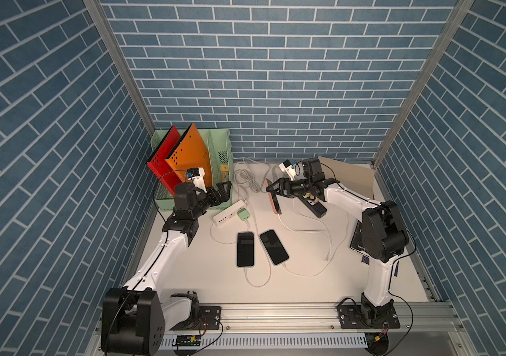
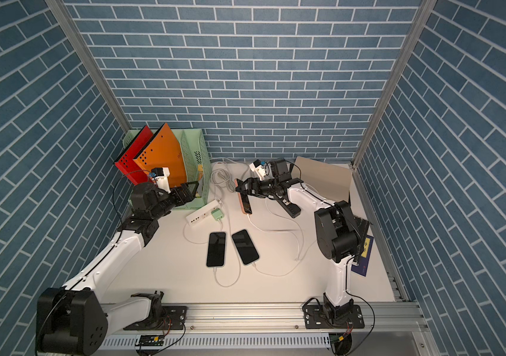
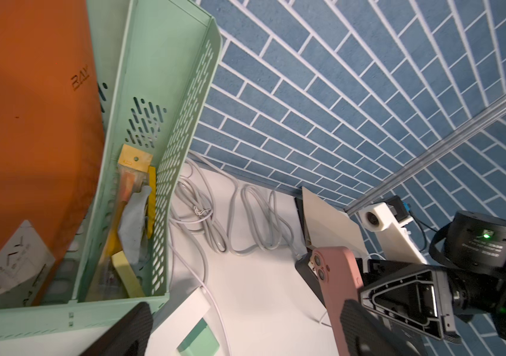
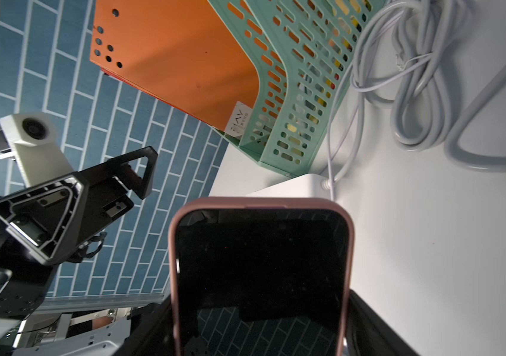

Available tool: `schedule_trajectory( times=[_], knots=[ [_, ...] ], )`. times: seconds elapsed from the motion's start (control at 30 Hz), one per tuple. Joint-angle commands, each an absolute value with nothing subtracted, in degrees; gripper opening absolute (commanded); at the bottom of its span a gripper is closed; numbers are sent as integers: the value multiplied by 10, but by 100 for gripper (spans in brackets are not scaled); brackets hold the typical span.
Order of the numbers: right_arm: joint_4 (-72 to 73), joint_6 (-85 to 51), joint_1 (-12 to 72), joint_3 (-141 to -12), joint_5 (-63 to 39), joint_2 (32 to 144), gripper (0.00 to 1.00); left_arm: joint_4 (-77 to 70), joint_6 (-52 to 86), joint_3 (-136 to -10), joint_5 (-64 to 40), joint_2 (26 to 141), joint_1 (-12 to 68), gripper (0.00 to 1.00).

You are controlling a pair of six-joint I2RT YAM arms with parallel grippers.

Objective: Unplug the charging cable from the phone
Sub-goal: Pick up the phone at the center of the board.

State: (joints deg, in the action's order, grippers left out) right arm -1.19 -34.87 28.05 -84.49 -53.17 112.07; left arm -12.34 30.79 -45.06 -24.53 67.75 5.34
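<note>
A phone in a pink case [image 1: 273,200] [image 2: 244,200] is held up on edge above the table. My right gripper [image 1: 276,189] [image 4: 261,323] is shut on its two long sides, and its dark screen [image 4: 261,271] fills the right wrist view. A white charging cable [image 1: 301,229] [image 2: 271,231] leaves the phone's lower end and trails over the table. My left gripper [image 1: 224,191] [image 3: 245,333] hangs open and empty by the green file rack, left of the phone and apart from it. The phone's pink back [image 3: 341,283] shows in the left wrist view.
Two dark phones [image 1: 245,249] [image 1: 274,246] lie flat mid-table, each with a cable. A white power strip [image 1: 228,212] carries a green charger [image 1: 243,213]. The green rack [image 1: 221,154] holds orange and red folders. Also there: coiled grey cable [image 1: 245,178], black hub [image 1: 316,208], cardboard [image 1: 350,175].
</note>
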Motion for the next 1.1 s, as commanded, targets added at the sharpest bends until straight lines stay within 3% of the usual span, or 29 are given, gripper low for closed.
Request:
schedule_trajectory(
  times=[0.0, 0.37, 0.57, 1.07],
  knots=[
    [122, -454, 279, -820, -593, 1083, 48, -197, 369, -440, -329, 669, 61, 100],
    [257, -547, 280, -761, -617, 1028, 48, -256, 377, -478, -464, 684, 158, 100],
    [277, -549, 284, -751, -624, 1010, 48, -223, 332, -514, -481, 704, 210, 100],
    [362, -548, 314, -760, -699, 978, 48, -176, 324, -548, -523, 773, 225, 100]
  ],
)
